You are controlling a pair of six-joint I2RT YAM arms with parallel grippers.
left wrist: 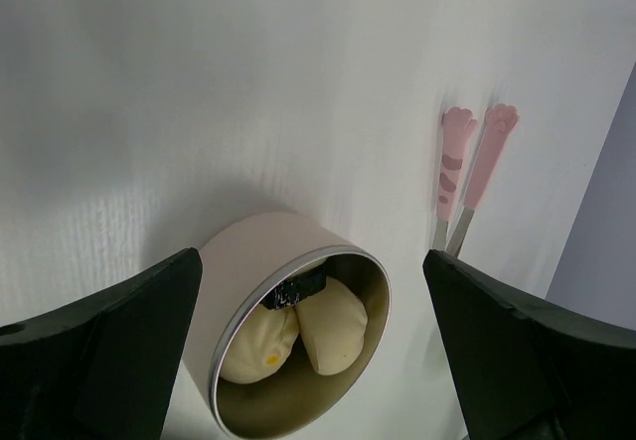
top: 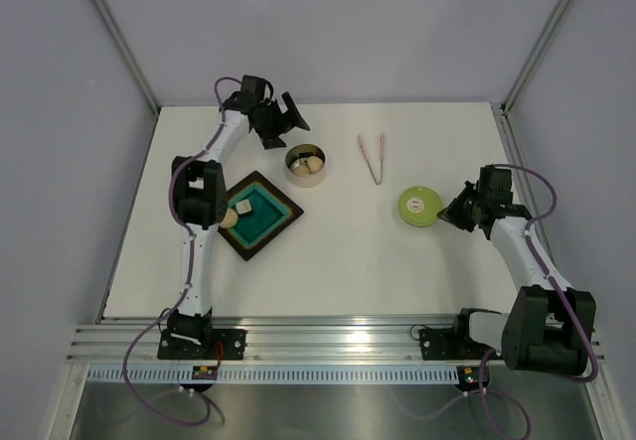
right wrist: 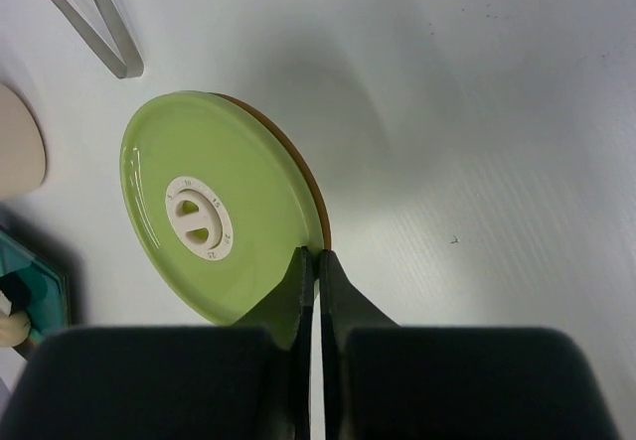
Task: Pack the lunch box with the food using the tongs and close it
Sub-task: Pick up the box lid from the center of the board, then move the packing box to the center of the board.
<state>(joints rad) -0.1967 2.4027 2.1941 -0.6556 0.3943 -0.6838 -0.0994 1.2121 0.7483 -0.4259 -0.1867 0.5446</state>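
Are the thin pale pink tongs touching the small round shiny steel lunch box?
Apart. The top external view shows a strip of white table between the tongs and the lunch box; the left wrist view shows the same gap.

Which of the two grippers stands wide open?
The left gripper, by the steel lunch tin: its fingers stand far apart and empty. The right gripper is pressed shut at the rim of the green lid.
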